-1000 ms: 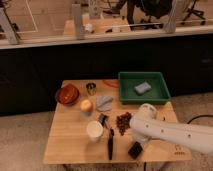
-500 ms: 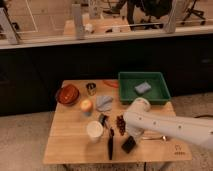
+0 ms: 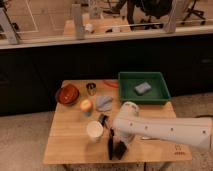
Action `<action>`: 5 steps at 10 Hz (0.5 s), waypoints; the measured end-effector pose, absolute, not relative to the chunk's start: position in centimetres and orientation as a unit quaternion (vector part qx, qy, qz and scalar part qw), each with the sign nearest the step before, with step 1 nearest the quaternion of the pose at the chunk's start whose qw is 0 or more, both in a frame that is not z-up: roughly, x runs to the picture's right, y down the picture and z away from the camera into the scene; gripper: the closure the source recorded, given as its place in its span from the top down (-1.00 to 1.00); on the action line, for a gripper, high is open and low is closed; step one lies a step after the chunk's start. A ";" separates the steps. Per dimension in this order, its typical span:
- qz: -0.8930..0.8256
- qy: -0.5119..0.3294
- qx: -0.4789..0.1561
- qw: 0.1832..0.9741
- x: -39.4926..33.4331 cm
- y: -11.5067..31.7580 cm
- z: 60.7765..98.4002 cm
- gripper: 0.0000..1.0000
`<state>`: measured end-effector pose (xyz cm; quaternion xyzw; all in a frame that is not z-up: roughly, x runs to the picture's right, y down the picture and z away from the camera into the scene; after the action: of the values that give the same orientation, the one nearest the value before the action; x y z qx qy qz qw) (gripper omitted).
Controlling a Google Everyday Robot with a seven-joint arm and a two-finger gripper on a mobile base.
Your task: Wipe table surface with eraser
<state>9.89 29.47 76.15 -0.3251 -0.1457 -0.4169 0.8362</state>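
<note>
Fingers of gripper (image 3: 120, 146) clamp eraser (image 3: 120, 149) nr front edge of table surface (image 3: 70, 140), thin black tool just to the left.

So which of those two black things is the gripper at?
The eraser, the wider flat block; the gripper sits right over it. The thin black stick lies just beside.

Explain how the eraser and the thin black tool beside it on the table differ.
The eraser is a wide, flat black block; the thin black tool is a slim stick, much narrower. The eraser lies right under the gripper near the front edge of the table; the tool lies just left of it, away from the arm. The tool reaches further back, toward the white cup, than the eraser does. Both are black and lie flat on the wood.
</note>
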 end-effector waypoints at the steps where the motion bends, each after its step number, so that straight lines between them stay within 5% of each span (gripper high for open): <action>1: -0.424 -0.143 -0.327 0.832 10.6 30.5 75.2 -1.00; 5: -0.410 -0.143 -0.344 0.832 12.9 32.6 75.0 -1.00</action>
<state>12.92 32.60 74.96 -0.3443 -0.1428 -0.4101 0.8324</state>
